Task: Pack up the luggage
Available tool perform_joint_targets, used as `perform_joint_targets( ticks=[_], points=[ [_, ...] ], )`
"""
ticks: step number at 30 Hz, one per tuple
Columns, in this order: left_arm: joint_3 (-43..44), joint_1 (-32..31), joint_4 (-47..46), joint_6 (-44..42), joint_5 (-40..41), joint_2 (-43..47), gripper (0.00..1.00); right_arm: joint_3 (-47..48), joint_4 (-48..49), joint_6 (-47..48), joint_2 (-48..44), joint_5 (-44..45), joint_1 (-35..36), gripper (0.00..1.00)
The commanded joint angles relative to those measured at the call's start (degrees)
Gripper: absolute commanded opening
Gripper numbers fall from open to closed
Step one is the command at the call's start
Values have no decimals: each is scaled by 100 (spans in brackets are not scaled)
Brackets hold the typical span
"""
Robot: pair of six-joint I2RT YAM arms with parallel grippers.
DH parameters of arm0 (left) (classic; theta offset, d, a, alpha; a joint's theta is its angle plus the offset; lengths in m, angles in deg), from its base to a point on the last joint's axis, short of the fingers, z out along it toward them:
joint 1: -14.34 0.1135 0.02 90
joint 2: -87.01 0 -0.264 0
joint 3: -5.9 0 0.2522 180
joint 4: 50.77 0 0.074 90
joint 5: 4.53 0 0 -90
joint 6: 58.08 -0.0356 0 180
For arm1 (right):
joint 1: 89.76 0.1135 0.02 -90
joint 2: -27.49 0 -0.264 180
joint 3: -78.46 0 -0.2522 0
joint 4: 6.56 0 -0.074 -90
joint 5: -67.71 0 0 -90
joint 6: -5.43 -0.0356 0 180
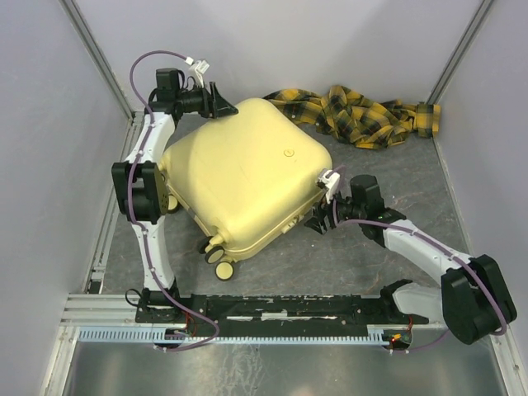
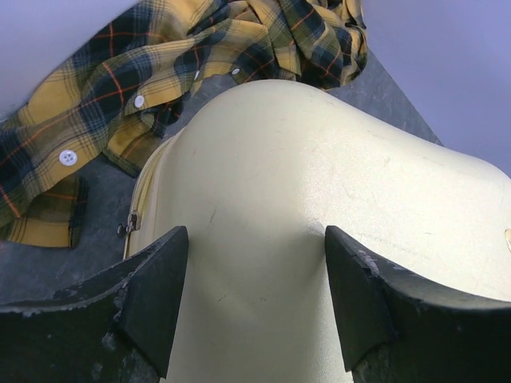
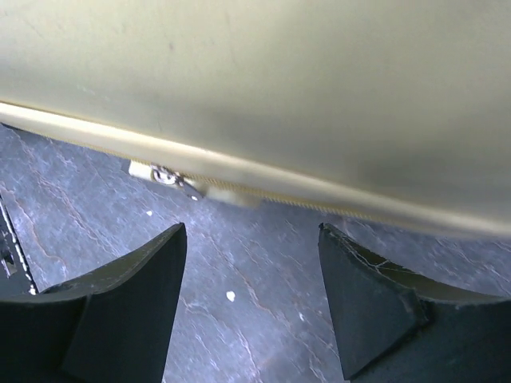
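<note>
Luggage between left tool, right tool, both splayed

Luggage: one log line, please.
luggage shut | plaid shirt outside | left hand open, at far corner | right hand open, by zipper pull

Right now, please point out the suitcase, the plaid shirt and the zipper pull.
suitcase (image 1: 247, 177), top external view, shell centre
plaid shirt (image 1: 363, 115), top external view, middle fold
zipper pull (image 3: 169, 176), right wrist view, metal tab

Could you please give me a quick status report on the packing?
Left gripper open over luggage corner; right gripper open beside zipper pull. Luggage closed. Plaid shirt outside, behind it.
</note>
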Motion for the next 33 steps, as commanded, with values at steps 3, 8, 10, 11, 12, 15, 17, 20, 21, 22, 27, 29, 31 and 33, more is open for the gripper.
perform_joint_targets(
  ticks=[3, 8, 10, 11, 12, 15, 17, 20, 21, 22, 27, 29, 31, 33],
  points=[
    [-217, -135, 590, -308, -284, 237, 74, -13, 1170, -462, 170, 249, 454, 71],
    [-611, -141, 711, -637, -166, 482, 74, -193, 1519, -881, 162, 258, 730, 67],
    [-746, -140, 725, -683, -139, 561, 74, -259, 1634, -1050, 136, 475, 908, 66],
    [-811, -140, 729, -724, -129, 601, 74, -307, 1735, -1158, 127, 634, 979, 65],
    [-868, -136, 743, -757, -121, 637, 74, -349, 1851, -1270, 135, 747, 1027, 62],
    [-1024, -145, 737, -800, -74, 722, 73, -352, 1989, -1542, 145, 1137, 1158, 55],
    [-1103, -144, 731, -819, -51, 764, 73, -365, 2030, -1657, 79, 1445, 1252, 49],
    [-1206, -149, 697, -837, -3, 813, 73, -352, 1974, -1928, 34, 1906, 1310, 35],
    [-1237, -149, 672, -834, 25, 827, 73, -333, 1938, -1987, 33, 1970, 1316, 31],
    [-1272, -145, 646, -833, 51, 847, 73, -320, 1887, -2032, 17, 2020, 1315, 27],
    [-1371, -149, 615, -886, 160, 867, 72, -370, 1671, -1814, -315, 1980, 1319, 12],
    [-1399, -148, 614, -913, 179, 877, 72, -419, 1611, -1636, -428, 1827, 1314, 4],
    [-1414, -149, 589, -912, 195, 888, 72, -503, 1543, -1467, -543, 1672, 1322, 2],
    [-1414, -149, 586, -916, 205, 896, 72, -561, 1436, -1299, -697, 1524, 1325, 2]
  ],
)
